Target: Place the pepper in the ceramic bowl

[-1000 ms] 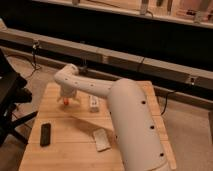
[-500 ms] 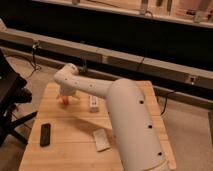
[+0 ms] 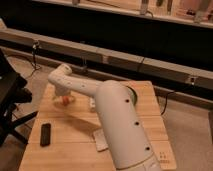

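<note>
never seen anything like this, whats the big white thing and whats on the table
The big white shape is a robot arm, seen from one camera looking down over it. It reaches across a wooden table. Its hand is at the far left end, low over the table, right at a small orange-red pepper. On the table there are also a dark flat object near the front left and a pale flat item by the arm. A green bowl peeks out behind the arm.

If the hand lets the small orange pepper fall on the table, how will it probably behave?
The pepper, under the hand at the table's left side, looks small, so probably light. Its rounded shape may roll a little.
</note>
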You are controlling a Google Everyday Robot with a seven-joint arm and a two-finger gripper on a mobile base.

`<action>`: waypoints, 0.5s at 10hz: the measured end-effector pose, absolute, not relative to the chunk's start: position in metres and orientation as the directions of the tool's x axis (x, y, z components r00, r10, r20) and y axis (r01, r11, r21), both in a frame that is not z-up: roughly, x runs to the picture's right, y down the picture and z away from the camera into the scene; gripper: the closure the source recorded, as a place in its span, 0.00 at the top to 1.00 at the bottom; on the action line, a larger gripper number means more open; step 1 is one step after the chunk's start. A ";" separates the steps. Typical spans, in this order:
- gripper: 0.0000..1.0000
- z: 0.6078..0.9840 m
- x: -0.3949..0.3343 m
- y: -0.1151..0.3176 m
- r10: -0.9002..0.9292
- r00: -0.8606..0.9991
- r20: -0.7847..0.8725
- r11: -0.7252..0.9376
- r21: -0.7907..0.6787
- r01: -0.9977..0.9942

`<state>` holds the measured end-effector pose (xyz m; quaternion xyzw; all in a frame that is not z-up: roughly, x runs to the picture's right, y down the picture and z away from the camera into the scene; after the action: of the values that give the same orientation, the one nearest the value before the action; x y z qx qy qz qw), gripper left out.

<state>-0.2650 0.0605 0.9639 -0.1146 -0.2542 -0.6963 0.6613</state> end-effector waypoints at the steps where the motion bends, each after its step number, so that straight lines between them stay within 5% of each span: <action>1: 0.80 0.968 -0.265 0.062 -0.859 -0.101 0.501 0.000 0.198 0.980; 3: 0.69 0.973 -0.270 0.065 -0.854 -0.106 0.510 -0.006 0.194 0.981; 5: 0.46 0.975 -0.270 0.068 -0.848 -0.111 0.519 -0.014 0.187 0.982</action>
<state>-0.2705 0.0679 0.9749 -0.1313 -0.2560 -0.6998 0.6538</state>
